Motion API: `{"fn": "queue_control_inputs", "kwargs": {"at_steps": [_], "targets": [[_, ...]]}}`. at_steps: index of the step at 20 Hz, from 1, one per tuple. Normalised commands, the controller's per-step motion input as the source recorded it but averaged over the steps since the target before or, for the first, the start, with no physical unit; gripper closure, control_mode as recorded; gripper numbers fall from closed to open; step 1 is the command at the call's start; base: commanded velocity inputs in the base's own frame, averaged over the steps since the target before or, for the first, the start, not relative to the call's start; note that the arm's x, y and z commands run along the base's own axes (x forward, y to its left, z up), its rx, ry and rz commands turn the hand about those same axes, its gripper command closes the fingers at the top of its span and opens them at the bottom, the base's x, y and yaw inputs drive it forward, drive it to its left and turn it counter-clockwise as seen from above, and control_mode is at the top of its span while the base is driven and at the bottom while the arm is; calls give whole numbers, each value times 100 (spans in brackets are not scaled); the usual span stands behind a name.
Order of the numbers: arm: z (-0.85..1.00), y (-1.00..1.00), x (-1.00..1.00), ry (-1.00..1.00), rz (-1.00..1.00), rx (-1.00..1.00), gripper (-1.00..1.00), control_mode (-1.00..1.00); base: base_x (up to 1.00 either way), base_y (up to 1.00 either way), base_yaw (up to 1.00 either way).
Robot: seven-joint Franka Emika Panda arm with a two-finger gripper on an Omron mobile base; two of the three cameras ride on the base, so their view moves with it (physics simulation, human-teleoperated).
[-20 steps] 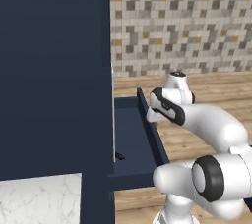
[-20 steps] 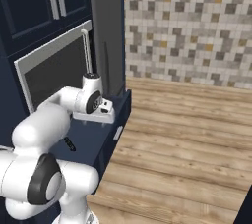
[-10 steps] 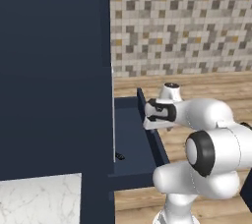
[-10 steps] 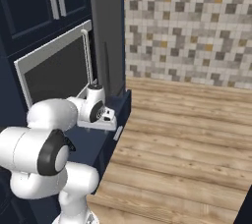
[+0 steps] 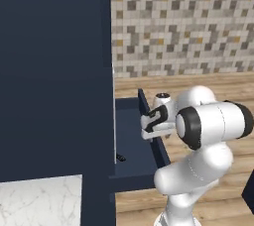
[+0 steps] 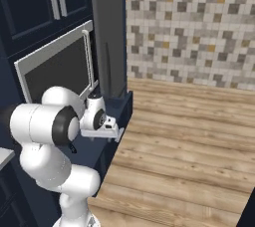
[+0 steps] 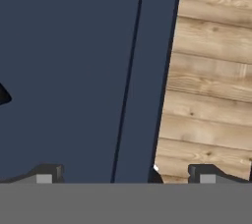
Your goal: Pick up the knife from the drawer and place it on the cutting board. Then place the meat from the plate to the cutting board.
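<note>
The hand [image 7: 125, 174] hangs over the open drawer [image 5: 130, 136] with its two dark fingertips [image 7: 44, 173] spread wide and nothing between them; in the hand view one tip sits over the flat navy floor of the drawer and the other over the wooden floor [image 7: 211, 80] beyond the drawer's front wall. The knife [image 5: 120, 158] lies on the drawer floor close beside the tall navy cabinet [image 5: 54, 71], at the near end of the drawer and apart from the hand; only a small black bit of it, probably the handle, shows past the cabinet's edge, and in the hand view a dark sliver at the left edge is likely the same piece. Judging by its kind, it is light, stiff and thin, lying flat on a smooth floor, so it could slide or pivot if one finger touches first. The handle looks the better place to take it, fingers across its width and lowered right to the drawer floor; the blade is thinner and likely slicker. I count one knife, one open drawer and one hand. In the left base view a pale marbled table [image 5: 39, 202] corner shows low down, and no board, plate or meat appears on it.
</note>
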Motion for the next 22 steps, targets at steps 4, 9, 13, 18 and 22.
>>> {"fn": "queue_control_inputs", "kwargs": {"at_steps": [4, 9, 13, 18, 22], "targets": [[-54, -1, 5, 2, 0, -3, -100, -100, 0, 0, 0], [-56, -23, 0, 0, 1, 0, -100, -100, 0, 0, 0], [-55, -51, 0, 0, 1, 0, -100, -100, 0, 0, 0], [-49, -59, 0, 0, 1, 0, -100, -100, 0, 0, 0], [-38, -65, 0, 0, 0, 5, -100, -100, 0, 0, 0]]}}
